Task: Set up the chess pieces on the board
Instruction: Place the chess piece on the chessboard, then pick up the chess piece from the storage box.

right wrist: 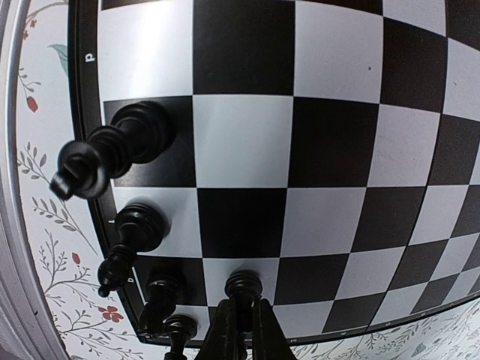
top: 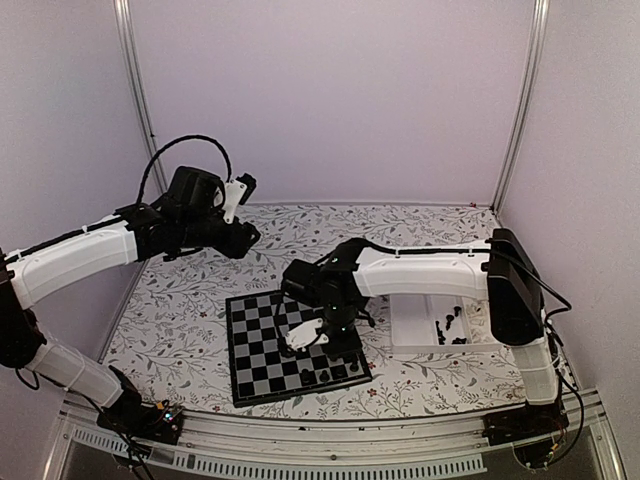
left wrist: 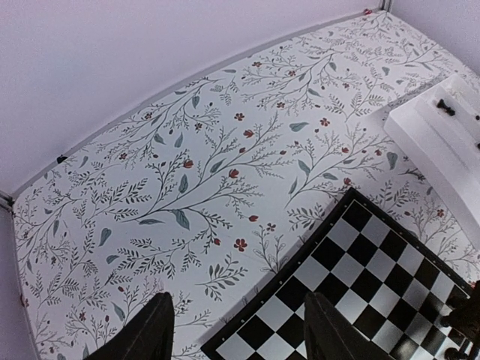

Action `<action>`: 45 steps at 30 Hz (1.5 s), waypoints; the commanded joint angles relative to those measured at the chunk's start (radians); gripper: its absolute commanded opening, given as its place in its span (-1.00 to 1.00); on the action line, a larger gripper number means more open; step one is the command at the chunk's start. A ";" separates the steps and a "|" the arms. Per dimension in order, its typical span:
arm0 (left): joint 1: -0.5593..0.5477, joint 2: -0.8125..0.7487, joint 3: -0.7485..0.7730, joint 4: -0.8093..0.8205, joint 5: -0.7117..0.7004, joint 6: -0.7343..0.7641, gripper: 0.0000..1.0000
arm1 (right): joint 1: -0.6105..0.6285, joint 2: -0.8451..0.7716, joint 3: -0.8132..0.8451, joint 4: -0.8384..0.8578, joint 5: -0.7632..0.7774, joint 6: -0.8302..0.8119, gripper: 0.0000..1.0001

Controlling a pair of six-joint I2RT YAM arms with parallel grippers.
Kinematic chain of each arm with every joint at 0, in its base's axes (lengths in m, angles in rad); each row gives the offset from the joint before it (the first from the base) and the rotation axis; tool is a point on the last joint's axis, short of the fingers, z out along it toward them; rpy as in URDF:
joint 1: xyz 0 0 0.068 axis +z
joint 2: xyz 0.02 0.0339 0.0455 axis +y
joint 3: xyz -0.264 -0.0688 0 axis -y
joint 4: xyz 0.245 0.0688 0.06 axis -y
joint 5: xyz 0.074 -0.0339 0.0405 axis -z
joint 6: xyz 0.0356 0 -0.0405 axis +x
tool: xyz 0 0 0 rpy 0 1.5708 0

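We saw the right hand point(right wrist: 241, 319) lowered over the near right corner of the board point(right wrist: 315, 150). Its two fingers were drawn narrow around the stem of a black piece point(right wrist: 244, 289), whose base sat on a pale square one row in from the border. Four more chess pieces point(right wrist: 131, 232) stood along the board's edge row just beside it, the tallest point(right wrist: 112, 146) on a dark square. From above, the same hand point(top: 318, 345) covered that corner, and the small row of black pieces point(top: 328, 375) showed along the near edge.

The board point(top: 260, 345) lay flat on the flower-patterned counter point(top: 180, 310), slightly turned, between the two arms. To its right, near but apart, sat a white tray point(top: 425, 345) with several loose black pieces point(top: 450, 325) in it.

The left hand point(top: 240, 192) hung high above the far left of the counter, well apart from the board. In its own view, the left hand point(left wrist: 238, 315) was spread wide with nothing between its fingers point(left wrist: 154, 330). Below it lay the counter point(left wrist: 187, 180) and a corner of the board point(left wrist: 360, 270).
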 commanded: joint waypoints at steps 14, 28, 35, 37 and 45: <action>0.016 -0.008 0.015 0.002 0.032 -0.003 0.23 | 0.009 0.026 0.017 -0.008 0.004 -0.006 -0.66; 0.016 0.040 0.010 0.009 0.080 0.010 0.23 | -0.088 -0.243 0.001 0.012 -0.028 -0.040 -0.37; 0.006 0.065 0.005 0.032 0.220 0.010 0.23 | -0.358 -0.483 -0.309 0.176 -0.117 0.031 -0.39; 0.000 0.074 0.003 0.044 0.285 0.010 0.20 | -0.466 -0.554 -0.424 0.225 -0.149 0.043 -0.41; -0.123 0.155 0.040 0.054 0.328 0.031 0.11 | -0.752 -0.681 -0.772 0.367 -0.142 0.023 -0.48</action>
